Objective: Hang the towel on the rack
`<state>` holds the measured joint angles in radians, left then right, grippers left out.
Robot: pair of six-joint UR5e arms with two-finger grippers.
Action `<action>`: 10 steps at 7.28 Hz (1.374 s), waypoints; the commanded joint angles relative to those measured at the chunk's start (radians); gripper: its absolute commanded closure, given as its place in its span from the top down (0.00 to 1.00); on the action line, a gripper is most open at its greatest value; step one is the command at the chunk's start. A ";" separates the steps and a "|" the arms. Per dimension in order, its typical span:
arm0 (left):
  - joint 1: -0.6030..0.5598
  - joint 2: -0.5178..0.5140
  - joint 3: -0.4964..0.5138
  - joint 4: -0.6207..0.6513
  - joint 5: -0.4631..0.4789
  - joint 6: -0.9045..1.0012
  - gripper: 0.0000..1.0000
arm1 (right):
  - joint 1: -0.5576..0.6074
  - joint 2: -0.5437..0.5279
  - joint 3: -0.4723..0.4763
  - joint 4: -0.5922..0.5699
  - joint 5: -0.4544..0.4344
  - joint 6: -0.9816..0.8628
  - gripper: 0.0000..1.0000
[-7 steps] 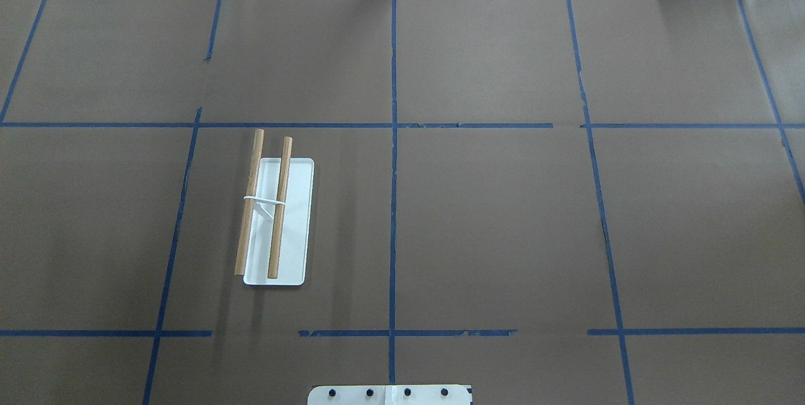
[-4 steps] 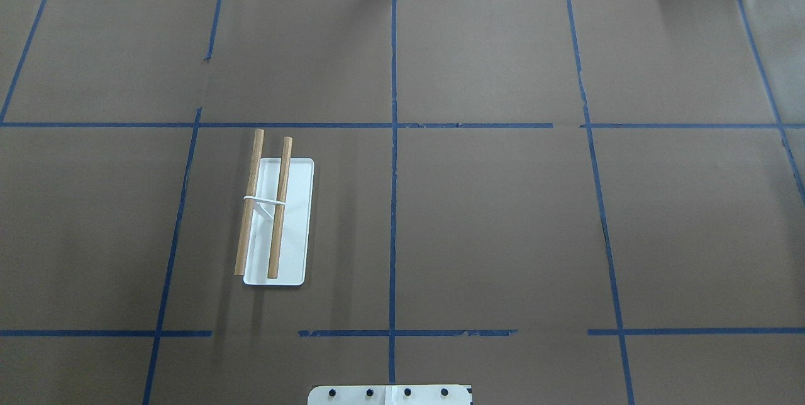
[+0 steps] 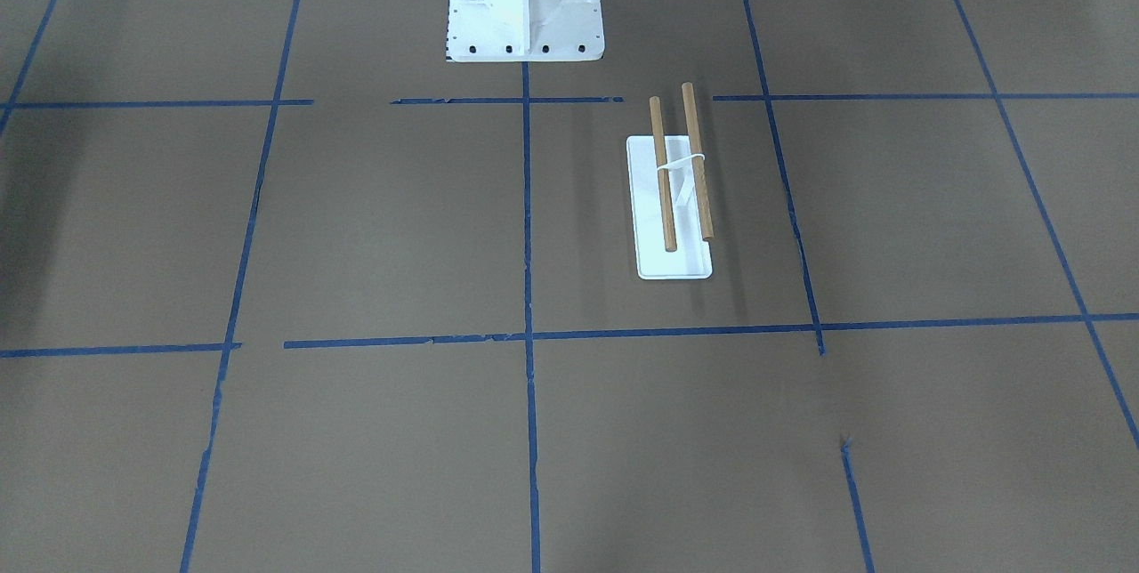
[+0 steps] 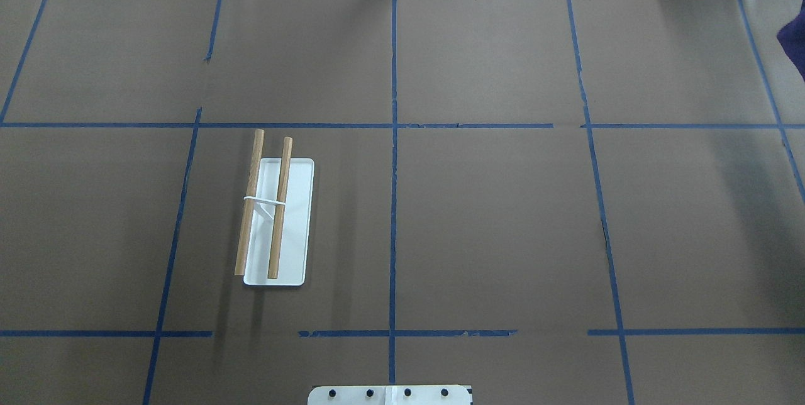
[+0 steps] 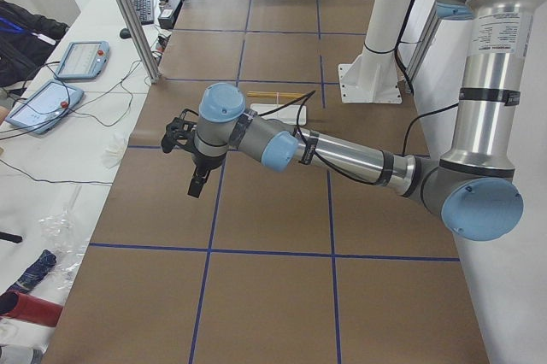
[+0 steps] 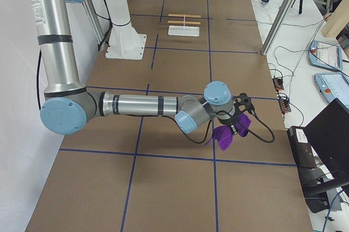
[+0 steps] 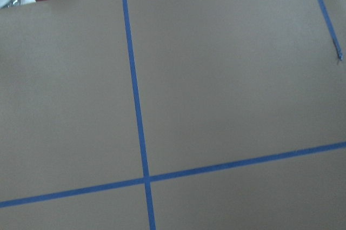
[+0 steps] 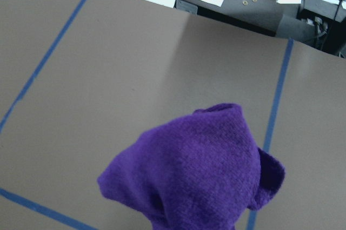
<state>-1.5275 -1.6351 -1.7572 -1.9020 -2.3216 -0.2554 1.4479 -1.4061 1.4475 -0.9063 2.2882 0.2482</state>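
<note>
The rack (image 4: 280,204) has two brown dowels over a white base and stands left of the table's middle; it also shows in the front view (image 3: 663,190) and far off in the right view (image 6: 184,22). The purple towel (image 8: 194,170) hangs bunched just under the right wrist camera, above the table. In the right view it (image 6: 226,134) hangs from my right gripper (image 6: 242,123), far from the rack. Its edge shows at the overhead view's right border (image 4: 793,40). My left gripper (image 5: 197,183) hovers over the table's left end; I cannot tell if it is open.
The white metal pedestal (image 3: 525,4) with bolt holes stands at the robot's side of the table. Blue tape lines (image 4: 393,204) cross the brown table cover. Pendants and cables (image 6: 327,58) lie beyond the far edge.
A bit of the purple towel has come into the overhead view at its right edge. The rack has not moved.
</note>
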 commanded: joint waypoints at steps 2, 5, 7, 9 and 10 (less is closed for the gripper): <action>0.149 -0.018 0.079 -0.430 0.136 -0.319 1.00 | -0.241 0.100 0.118 -0.032 -0.217 0.219 0.00; 0.305 -0.138 0.068 -0.546 0.232 -0.771 0.99 | -0.419 0.257 0.310 -0.320 -0.313 0.382 0.00; 0.369 -0.219 0.065 -0.632 0.235 -1.082 0.99 | -0.539 0.321 0.446 -0.443 -0.374 0.481 0.00; 0.468 -0.308 0.032 -0.634 0.266 -1.284 0.98 | -0.712 0.345 0.551 -0.522 -0.523 0.499 0.00; 0.533 -0.365 0.027 -0.632 0.307 -1.364 0.98 | -0.783 0.367 0.560 -0.522 -0.589 0.499 0.00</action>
<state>-1.0698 -1.9354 -1.7203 -2.5332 -2.0550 -1.5099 0.7587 -1.0607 1.9777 -1.4137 1.7839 0.7419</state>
